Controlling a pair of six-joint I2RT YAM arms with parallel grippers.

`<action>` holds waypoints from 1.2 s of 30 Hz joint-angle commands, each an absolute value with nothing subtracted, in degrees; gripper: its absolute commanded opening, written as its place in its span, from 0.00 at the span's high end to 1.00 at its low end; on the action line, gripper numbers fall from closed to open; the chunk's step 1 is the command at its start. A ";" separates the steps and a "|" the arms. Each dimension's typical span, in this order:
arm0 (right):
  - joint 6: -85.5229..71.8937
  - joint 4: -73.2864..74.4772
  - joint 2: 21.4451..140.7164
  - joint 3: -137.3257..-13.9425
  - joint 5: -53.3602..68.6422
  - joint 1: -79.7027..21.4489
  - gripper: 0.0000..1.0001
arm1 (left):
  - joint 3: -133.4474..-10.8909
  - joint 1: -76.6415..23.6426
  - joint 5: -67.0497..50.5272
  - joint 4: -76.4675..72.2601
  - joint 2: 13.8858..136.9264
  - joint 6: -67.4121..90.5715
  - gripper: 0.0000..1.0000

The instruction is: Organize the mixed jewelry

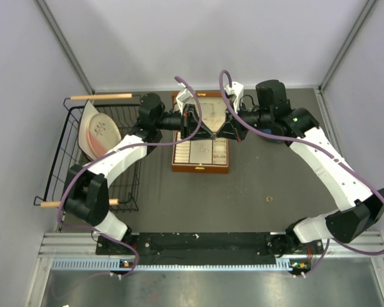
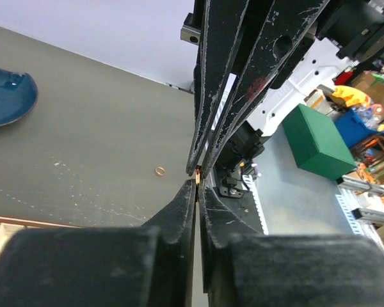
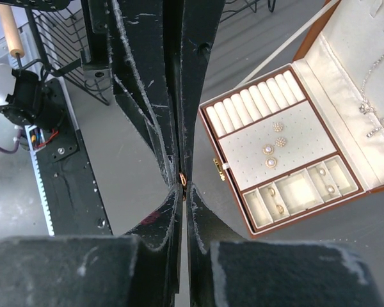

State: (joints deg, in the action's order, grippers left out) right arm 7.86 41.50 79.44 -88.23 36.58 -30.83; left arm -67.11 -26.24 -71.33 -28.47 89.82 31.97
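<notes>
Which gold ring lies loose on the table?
The lone ring on the table, right of the box. The pinched ring is held by left gripper and right gripper; others lie in the box.

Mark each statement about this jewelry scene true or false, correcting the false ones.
1. The wooden box is closed. False: its lid stands open.
2. The left gripper and right gripper are both shut. True.
3. A gold ring sits where their fingertips meet. True.
4. The loose ring lies inside the box. False: it lies on the table, right of the box.
5. The wire basket stands right of the box. False: it stands left.
</notes>
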 commanded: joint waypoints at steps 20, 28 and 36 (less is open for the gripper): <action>23.11 41.75 89.20 -95.09 18.99 -33.22 1.00 | -59.24 -7.21 -67.33 -10.90 77.35 8.27 0.38; 28.12 38.59 97.72 -98.52 15.03 -38.66 1.00 | -57.66 -0.35 -61.98 -2.12 75.06 1.33 0.39; 31.38 33.67 108.01 -103.52 11.52 -42.45 1.00 | -56.25 4.91 -55.29 5.27 69.71 -3.78 0.39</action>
State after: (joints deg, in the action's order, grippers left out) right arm 29.30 38.28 103.68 -98.41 13.56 -41.19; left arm -57.28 3.05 -58.59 2.35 74.39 0.38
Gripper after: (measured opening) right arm 0.009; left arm 0.610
